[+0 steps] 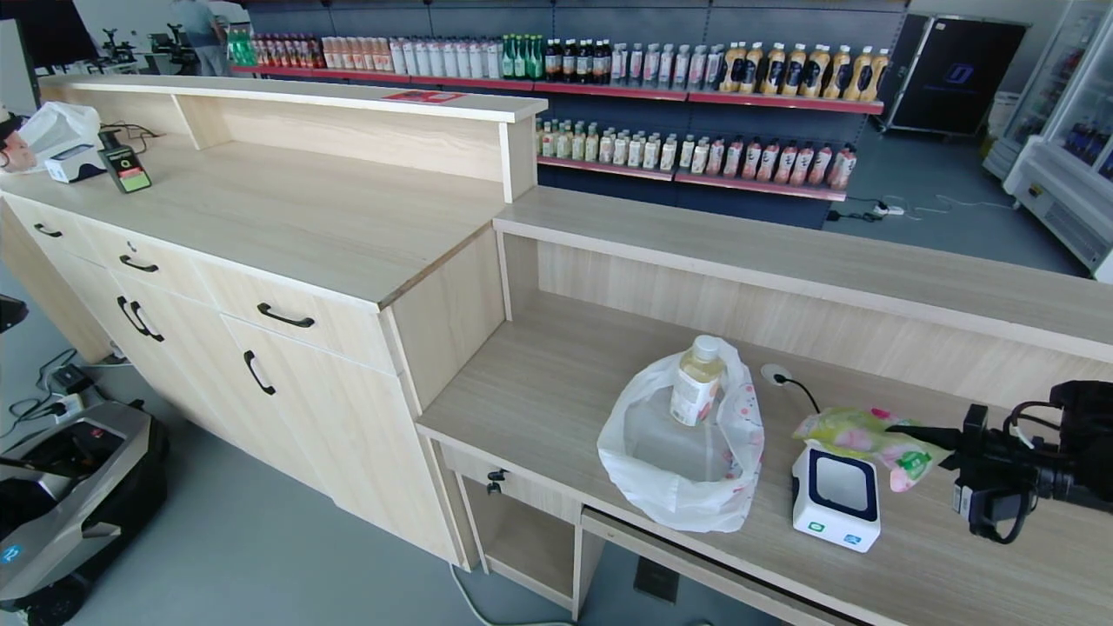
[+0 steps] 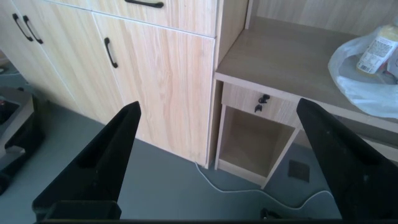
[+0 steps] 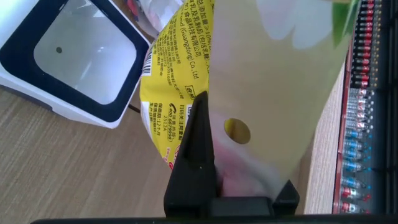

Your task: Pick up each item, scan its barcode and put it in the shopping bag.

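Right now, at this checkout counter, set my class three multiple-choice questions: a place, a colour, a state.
1. The bottle stands: A in the shopping bag; B in a drawer; C on the floor.
2. The scanner casing is mainly: A red; B white; C green.
3. The right gripper is: A open; B shut on the snack packet; C shut on the bottle.
Answers: 1 A, it rises from the bag's mouth; 2 B, white body around a dark window; 3 B, it clamps the packet.
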{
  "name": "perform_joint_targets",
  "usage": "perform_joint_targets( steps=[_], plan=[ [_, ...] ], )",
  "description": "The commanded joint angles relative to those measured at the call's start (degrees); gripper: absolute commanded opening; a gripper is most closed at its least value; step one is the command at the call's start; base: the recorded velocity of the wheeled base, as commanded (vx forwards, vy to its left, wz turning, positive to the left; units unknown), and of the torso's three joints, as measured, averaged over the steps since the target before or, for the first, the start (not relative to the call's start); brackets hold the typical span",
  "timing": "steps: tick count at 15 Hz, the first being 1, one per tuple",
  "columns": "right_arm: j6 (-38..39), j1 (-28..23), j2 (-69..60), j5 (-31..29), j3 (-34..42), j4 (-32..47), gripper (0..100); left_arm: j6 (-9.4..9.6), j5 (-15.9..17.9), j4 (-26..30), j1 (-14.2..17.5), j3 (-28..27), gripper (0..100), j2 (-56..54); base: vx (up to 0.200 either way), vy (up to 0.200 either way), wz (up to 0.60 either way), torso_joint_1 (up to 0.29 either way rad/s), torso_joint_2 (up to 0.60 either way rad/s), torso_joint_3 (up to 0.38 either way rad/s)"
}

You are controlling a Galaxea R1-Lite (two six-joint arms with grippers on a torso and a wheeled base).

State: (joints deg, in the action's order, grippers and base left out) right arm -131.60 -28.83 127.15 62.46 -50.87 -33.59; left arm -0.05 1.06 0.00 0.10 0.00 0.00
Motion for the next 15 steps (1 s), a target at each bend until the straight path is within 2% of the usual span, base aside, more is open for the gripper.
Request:
perform_joint_targets(
  steps=[1,15],
  plan=[
    [0.0,0.3,0.5,0.0,-0.1,-0.3,0,-0.04,0.0,0.0,0.0,0.0,100,0.0,0.0,0.0,0.0,0.0,0.0,0.0],
    [-0.1,0.0,0.9,0.4,-0.3,-0.5,0,-0.04,0.0,0.0,0.0,0.0,100,0.0,0.0,0.0,0.0,0.0,0.0,0.0]
  ],
)
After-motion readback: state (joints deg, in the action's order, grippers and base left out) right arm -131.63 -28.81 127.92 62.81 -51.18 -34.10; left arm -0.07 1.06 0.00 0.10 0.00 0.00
